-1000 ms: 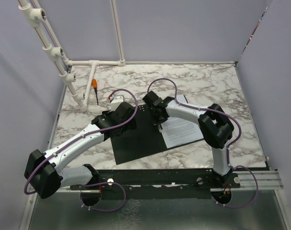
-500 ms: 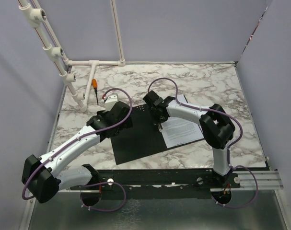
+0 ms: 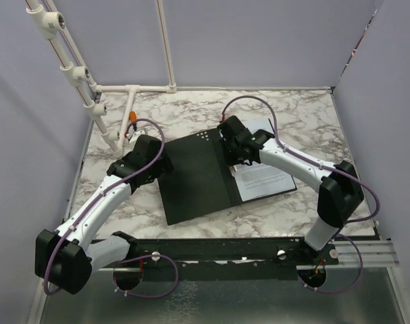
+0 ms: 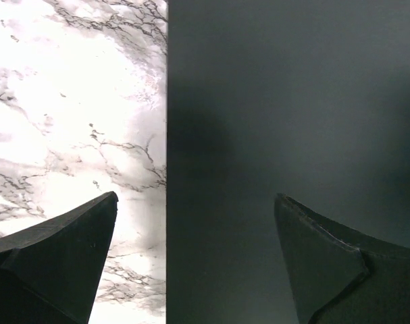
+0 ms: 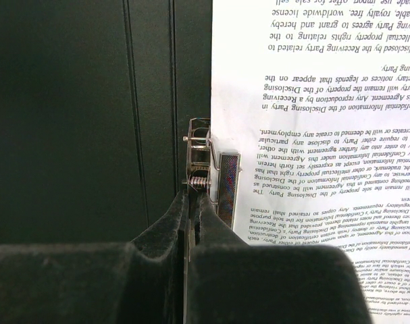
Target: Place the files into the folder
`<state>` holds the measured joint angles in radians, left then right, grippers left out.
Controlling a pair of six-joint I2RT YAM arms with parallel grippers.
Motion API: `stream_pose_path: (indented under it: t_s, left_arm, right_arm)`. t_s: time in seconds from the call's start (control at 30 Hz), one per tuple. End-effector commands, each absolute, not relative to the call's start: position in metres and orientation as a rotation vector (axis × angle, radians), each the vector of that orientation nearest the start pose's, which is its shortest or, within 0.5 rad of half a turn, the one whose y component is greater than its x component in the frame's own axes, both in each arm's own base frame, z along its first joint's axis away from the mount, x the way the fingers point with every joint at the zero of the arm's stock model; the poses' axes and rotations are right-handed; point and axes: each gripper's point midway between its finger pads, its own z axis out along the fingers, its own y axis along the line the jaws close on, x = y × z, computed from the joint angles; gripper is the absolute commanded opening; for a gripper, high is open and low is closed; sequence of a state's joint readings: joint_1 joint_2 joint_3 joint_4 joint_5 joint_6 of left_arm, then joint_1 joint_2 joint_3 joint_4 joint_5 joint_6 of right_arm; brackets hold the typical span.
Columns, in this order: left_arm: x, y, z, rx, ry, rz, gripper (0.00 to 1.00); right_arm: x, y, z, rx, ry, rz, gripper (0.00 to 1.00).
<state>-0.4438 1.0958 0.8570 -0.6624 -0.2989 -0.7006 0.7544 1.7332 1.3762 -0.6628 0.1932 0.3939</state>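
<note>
The folder (image 3: 198,177) hangs open above the marble table, black inside up, and its left edge shows in the left wrist view (image 4: 292,101). The files (image 3: 264,177), white printed sheets, lie on its right half, next to the metal spine clip (image 5: 199,152); they also show in the right wrist view (image 5: 313,121). My right gripper (image 3: 240,159) is shut on the clip's thin metal lever (image 5: 193,202). My left gripper (image 3: 159,166) is open and empty, straddling the folder's left edge (image 4: 194,202): one finger over the marble, one over the black flap.
An orange-handled screwdriver (image 3: 132,117) lies at the back left, partly behind my left arm. A white pipe frame (image 3: 134,88) stands along the back left corner. Grey walls close the table on three sides.
The folder with the files has risen, along with my right gripper on the clip. My left gripper has moved left and back to the folder's left edge.
</note>
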Motion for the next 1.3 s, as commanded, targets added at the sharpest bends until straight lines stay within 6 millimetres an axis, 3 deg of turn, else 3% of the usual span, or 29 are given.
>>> stream_pose_path:
  t_s: [0.0,0.37,0.53,0.77,0.97,1.27]
  left_arm:
    - [0.274,-0.106,0.142,-0.424,2.39,-0.342,0.99]
    - [0.277,-0.139,0.17,-0.414,2.333,-0.862,0.99]
    - [0.271,-0.164,0.181,-0.396,2.292,-1.125,0.99]
    - [0.263,-0.182,0.198,-0.366,2.238,-1.343,0.95]
    - [0.258,-0.186,0.207,-0.342,2.221,-1.395,0.75]
    - [0.254,-0.188,0.213,-0.328,2.212,-1.425,0.25]
  right_arm:
    - [0.312,0.246,0.145,-0.353,2.492,0.213,0.01]
    - [0.317,0.202,0.184,-0.247,2.442,0.384,0.01]
    - [0.313,0.204,0.195,-0.246,2.426,0.47,0.01]
    - [0.307,0.214,0.21,-0.258,2.397,0.581,0.01]
    - [0.308,0.213,0.211,-0.247,2.391,0.575,0.01]
    - [0.308,0.212,0.199,-0.24,2.417,0.561,0.0]
